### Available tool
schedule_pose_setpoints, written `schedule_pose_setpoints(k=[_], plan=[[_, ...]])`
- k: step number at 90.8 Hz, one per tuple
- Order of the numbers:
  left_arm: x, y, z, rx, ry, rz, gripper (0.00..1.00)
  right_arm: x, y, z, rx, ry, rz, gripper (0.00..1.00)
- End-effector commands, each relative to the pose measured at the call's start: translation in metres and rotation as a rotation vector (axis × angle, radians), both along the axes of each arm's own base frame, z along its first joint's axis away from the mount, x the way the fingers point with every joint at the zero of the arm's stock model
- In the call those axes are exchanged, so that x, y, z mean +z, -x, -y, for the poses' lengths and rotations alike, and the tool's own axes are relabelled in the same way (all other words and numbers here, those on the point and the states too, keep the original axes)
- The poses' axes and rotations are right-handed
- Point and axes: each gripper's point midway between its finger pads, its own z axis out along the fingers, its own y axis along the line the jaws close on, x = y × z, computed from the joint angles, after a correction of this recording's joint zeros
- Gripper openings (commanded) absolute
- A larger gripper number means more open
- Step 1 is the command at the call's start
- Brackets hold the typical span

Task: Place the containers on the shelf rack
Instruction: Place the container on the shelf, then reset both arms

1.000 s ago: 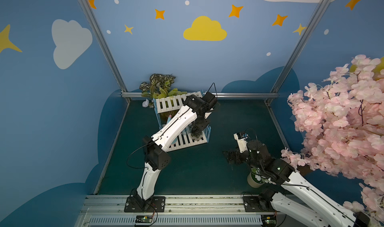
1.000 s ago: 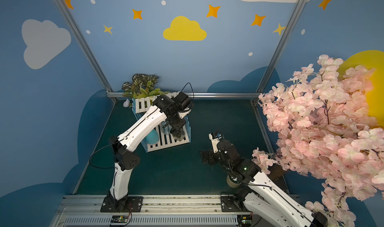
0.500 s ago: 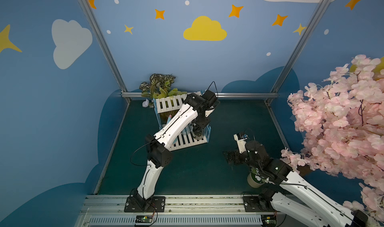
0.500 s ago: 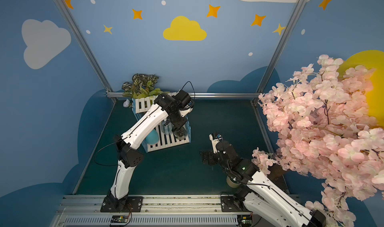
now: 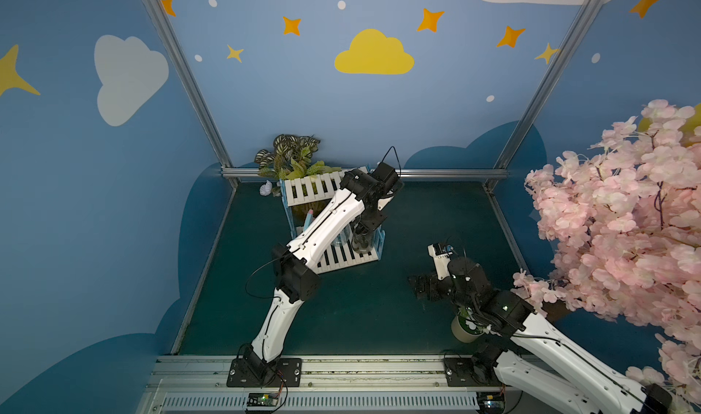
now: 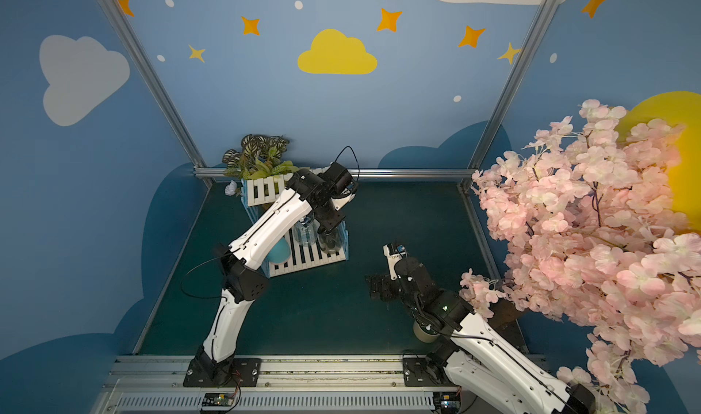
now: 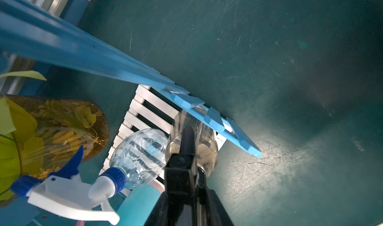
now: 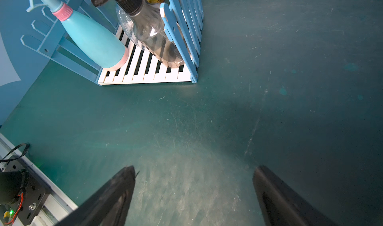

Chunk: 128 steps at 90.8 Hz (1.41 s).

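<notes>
Three spray bottles stand on the lower tier of the shelf rack (image 8: pixel 145 73). The dark smoky bottle (image 8: pixel 151 34) is against one picket side, the clear bottle (image 7: pixel 141 152) touches it, and the light blue bottle (image 8: pixel 93 42) is toward the other side. We see the left hand (image 6: pixel 329 224) directly above the dark smoky bottle, but we cannot tell whether it grips it or stands apart. The right hand (image 8: pixel 194 169) hovers over the bare desk (image 8: pixel 269 90), well apart from the rack, its fingers spread wide with nothing between them. An amber vase (image 7: pixel 62 127) sits near the clear bottle.
</notes>
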Motion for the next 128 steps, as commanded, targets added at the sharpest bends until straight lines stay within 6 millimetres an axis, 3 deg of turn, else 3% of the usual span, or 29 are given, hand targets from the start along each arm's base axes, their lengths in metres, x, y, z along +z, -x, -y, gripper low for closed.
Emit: schedule_pose_setpoints(k=[1, 17, 45, 55, 79, 92, 99, 109, 117, 122, 128], plan=[[-0.011, -0.004, -0.002, -0.006, -0.03, -0.011, 0.37, -0.001, -0.003, 0.002, -0.02, -0.006, 0.008, 0.95], [-0.004, -0.015, -0.001, -0.004, -0.032, 0.048, 0.48, 0.0, -0.002, 0.003, -0.021, -0.01, 0.009, 0.95], [0.002, -0.027, 0.001, 0.006, -0.012, 0.092, 0.52, 0.002, 0.0, 0.007, -0.033, -0.019, 0.022, 0.95], [0.009, -0.028, 0.0, 0.011, -0.004, 0.107, 0.59, 0.004, 0.0, 0.009, -0.04, -0.021, 0.031, 0.95], [0.062, -0.007, 0.001, -0.027, 0.118, 0.167, 0.81, 0.021, -0.007, 0.016, -0.076, -0.01, 0.093, 0.95], [0.094, 0.008, 0.0, -0.073, 0.213, 0.248, 0.87, 0.029, -0.02, 0.027, -0.151, 0.016, 0.134, 0.96], [0.112, 0.016, -0.011, -0.071, 0.266, 0.339, 0.93, 0.042, -0.031, 0.032, -0.198, 0.004, 0.157, 0.97], [0.122, 0.031, -0.042, -0.032, 0.341, 0.474, 1.0, 0.042, -0.045, 0.038, -0.233, -0.005, 0.131, 0.98], [0.139, 0.043, -0.078, 0.041, 0.43, 0.62, 1.0, 0.042, -0.057, 0.046, -0.257, -0.017, 0.116, 0.98], [0.15, 0.051, -0.111, 0.129, 0.466, 0.7, 1.0, 0.042, -0.063, 0.054, -0.28, -0.016, 0.107, 0.97], [0.149, 0.058, -0.151, 0.247, 0.469, 0.758, 1.0, 0.041, -0.071, 0.068, -0.322, -0.018, 0.098, 0.98]])
